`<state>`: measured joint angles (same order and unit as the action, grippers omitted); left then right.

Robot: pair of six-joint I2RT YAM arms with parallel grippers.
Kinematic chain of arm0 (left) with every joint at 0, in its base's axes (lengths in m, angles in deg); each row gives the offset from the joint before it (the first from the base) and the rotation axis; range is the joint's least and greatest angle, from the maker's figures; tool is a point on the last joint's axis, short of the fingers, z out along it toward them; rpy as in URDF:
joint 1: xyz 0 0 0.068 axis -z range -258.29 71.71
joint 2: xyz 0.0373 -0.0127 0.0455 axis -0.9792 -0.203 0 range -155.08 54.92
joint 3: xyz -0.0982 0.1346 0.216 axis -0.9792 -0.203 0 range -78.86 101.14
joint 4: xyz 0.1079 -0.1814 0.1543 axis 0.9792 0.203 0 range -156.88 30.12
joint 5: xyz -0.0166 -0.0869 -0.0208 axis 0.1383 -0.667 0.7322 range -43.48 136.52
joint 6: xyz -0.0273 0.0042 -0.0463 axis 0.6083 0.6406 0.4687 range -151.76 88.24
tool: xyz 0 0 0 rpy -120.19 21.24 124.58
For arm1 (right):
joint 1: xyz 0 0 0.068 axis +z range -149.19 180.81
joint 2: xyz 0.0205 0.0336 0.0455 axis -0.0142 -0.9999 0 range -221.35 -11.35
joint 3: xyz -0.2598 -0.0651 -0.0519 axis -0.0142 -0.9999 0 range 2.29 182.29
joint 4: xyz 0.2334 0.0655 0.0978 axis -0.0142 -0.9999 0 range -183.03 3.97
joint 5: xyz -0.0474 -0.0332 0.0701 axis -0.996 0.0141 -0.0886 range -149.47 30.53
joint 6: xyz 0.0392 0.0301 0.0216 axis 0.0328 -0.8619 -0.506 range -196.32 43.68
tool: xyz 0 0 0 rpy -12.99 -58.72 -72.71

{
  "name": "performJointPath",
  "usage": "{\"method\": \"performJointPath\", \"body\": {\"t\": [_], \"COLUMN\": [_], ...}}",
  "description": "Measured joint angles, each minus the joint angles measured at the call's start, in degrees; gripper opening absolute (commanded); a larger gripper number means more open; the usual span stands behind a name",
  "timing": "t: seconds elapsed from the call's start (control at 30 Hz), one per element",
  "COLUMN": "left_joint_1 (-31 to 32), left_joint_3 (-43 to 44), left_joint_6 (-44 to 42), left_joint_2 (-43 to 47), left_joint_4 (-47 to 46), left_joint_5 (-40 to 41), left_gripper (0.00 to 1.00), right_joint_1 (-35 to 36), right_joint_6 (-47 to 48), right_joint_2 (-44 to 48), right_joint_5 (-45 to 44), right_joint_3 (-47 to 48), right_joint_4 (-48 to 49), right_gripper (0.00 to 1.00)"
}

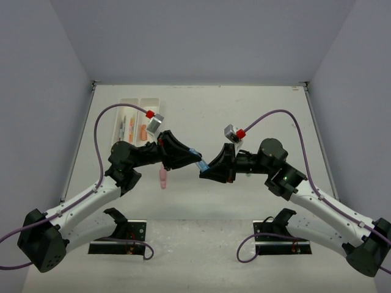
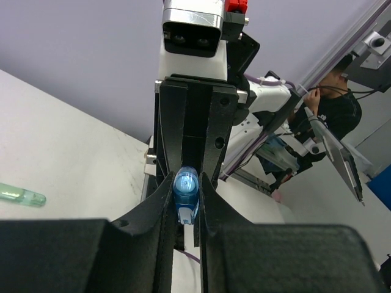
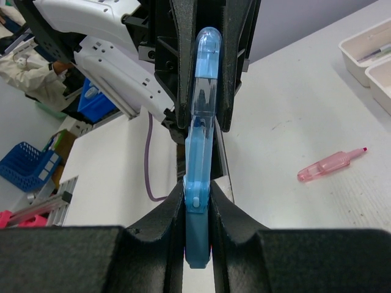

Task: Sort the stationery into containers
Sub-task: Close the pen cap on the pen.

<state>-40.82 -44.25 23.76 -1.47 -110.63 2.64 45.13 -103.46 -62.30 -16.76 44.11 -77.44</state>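
Observation:
A stubby blue plastic piece (image 1: 198, 162) hangs above the middle of the table, gripped at both ends. My right gripper (image 3: 198, 195) is shut on its thick dark-blue end. My left gripper (image 2: 185, 195) faces it and is shut on the clear rounded tip of the blue piece (image 2: 186, 186). The two grippers meet nose to nose in the top view. A pink piece (image 1: 162, 176) lies on the table under the left wrist, and the right wrist view shows this pink piece (image 3: 332, 163) too. The white containers (image 1: 140, 101) sit at the back left with several items inside.
A green piece (image 2: 21, 194) lies on the table at the left of the left wrist view. Two black stands (image 1: 119, 238) (image 1: 284, 235) sit at the near edge. Purple cables (image 1: 104, 122) arc over both arms.

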Motion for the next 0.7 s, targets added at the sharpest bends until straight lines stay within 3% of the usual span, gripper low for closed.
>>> {"method": "performJointPath", "body": {"t": [0.37,0.7], "left_joint_1": [1.39,4.49], "left_joint_3": [0.21,1.53], "left_joint_6": [-2.8,-5.21], "left_joint_2": [-0.43,-0.25], "left_joint_4": [2.49,1.09], "left_joint_5": [2.87,9.85], "left_gripper": [0.0,0.0], "right_joint_1": [0.32,1.44], "right_joint_6": [-5.06,-4.36], "right_joint_2": [-0.49,-6.58], "right_joint_5": [-4.53,-6.03], "right_joint_3": [1.21,12.74], "right_joint_4": [-0.17,-6.64], "right_gripper": [0.0,0.0]}}
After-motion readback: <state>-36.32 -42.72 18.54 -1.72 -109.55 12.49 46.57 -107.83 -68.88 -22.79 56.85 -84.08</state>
